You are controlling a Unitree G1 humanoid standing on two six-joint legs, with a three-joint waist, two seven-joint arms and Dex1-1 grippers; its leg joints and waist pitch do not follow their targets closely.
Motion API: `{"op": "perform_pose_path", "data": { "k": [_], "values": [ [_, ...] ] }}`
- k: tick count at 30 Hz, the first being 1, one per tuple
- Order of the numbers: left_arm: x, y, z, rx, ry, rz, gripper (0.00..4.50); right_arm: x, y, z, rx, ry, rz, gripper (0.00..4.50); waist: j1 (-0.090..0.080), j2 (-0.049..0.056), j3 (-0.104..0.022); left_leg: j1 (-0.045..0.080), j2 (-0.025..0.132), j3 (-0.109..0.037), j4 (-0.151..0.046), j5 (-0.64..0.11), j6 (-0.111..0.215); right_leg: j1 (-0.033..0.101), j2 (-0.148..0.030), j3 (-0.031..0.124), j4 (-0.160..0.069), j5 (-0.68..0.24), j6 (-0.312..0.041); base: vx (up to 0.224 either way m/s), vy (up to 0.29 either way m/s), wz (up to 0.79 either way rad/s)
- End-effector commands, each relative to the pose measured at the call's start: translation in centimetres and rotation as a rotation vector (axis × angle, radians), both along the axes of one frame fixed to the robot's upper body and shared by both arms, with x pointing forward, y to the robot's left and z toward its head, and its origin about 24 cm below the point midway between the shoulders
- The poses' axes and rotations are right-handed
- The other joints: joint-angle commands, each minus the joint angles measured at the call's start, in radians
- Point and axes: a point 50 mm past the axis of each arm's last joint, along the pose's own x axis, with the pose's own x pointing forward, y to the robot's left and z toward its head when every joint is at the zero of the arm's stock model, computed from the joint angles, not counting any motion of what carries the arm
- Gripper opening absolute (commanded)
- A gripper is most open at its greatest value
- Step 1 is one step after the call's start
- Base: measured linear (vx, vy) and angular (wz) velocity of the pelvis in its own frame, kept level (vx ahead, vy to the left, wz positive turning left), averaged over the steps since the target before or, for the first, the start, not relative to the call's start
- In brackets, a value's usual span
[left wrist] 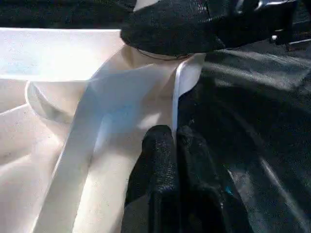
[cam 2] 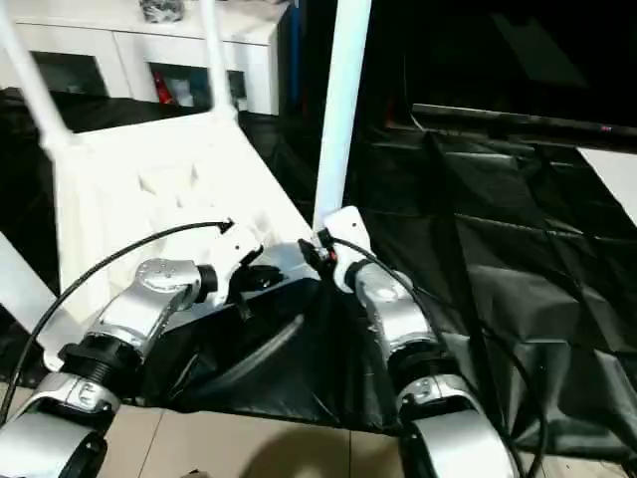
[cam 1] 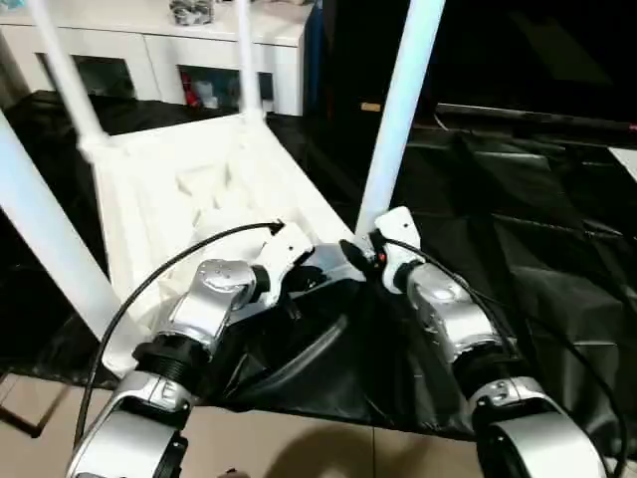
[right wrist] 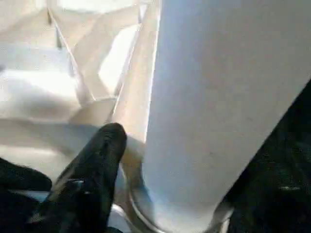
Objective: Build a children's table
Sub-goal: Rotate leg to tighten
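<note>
Silver forearms (cam 1: pixel 453 314), black cables (cam 1: pixel 149 279), seemingly white wrist housings (cam 1: pixel 396 231)

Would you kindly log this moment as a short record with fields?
tabletop: upside down on the black sheet, ribbed underside up
legs: four standing in the corner sockets
near right leg: upright in its socket
right pincer: around the base of that leg, one finger beside it
left pincer: shut, at the tabletop's near edge
cabinet: behind the tabletop
</note>
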Motion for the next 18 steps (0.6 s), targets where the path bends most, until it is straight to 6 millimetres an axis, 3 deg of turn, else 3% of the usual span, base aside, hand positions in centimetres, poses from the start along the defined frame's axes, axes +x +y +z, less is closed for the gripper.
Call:
{"op": "perform_pose_path", "data": {
  "k": [1,5,10,16,18],
  "values": [
    [0.0,-2.8,1.0,-0.050,-0.047,-0.056,0.00,-2.6,5.2,-1.8,0.055,0.112,0.254,3.60,0.002,0.007,-0.048,0.004,0.017,-0.007,-0.072,-0.369,-0.003,0.032,-0.060,0.043,-0.096,-0.349,-0.146,0.000,0.000,0.00],
    [-0.8,-2.4,1.4,-0.120,-0.034,-0.148,0.00,-2.9,4.0,-1.9,0.004,0.091,0.360,3.99,0.001,0.008,-0.048,-0.001,0.017,-0.003,-0.071,-0.350,0.004,0.037,-0.057,0.042,-0.091,-0.290,-0.166,0.000,0.000,0.00],
    [-1.6,-1.1,1.3,-0.123,-0.002,-0.244,0.00,-3.2,2.1,-1.6,-0.018,0.087,0.528,3.99,0.004,0.008,-0.051,-0.006,0.018,0.000,-0.067,-0.284,0.036,0.045,-0.057,0.042,-0.084,-0.209,-0.197,0.000,0.000,0.00],
    [-2.7,0.7,1.4,-0.098,0.058,-0.391,0.00,-3.9,-0.5,-1.0,-0.077,0.109,0.758,3.99,0.014,0.010,-0.051,0.002,0.024,0.005,-0.064,-0.276,0.045,0.042,-0.053,0.041,-0.079,-0.185,-0.223,0.000,0.000,0.00],
    [-2.9,1.2,1.4,-0.088,0.075,-0.412,0.00,-4.0,-0.9,-0.8,-0.079,0.119,0.800,3.99,0.019,0.012,-0.050,0.000,0.025,0.006,-0.064,-0.277,0.050,0.043,-0.052,0.040,-0.074,-0.168,-0.231,0.000,0.000,0.00]
  ]
}}
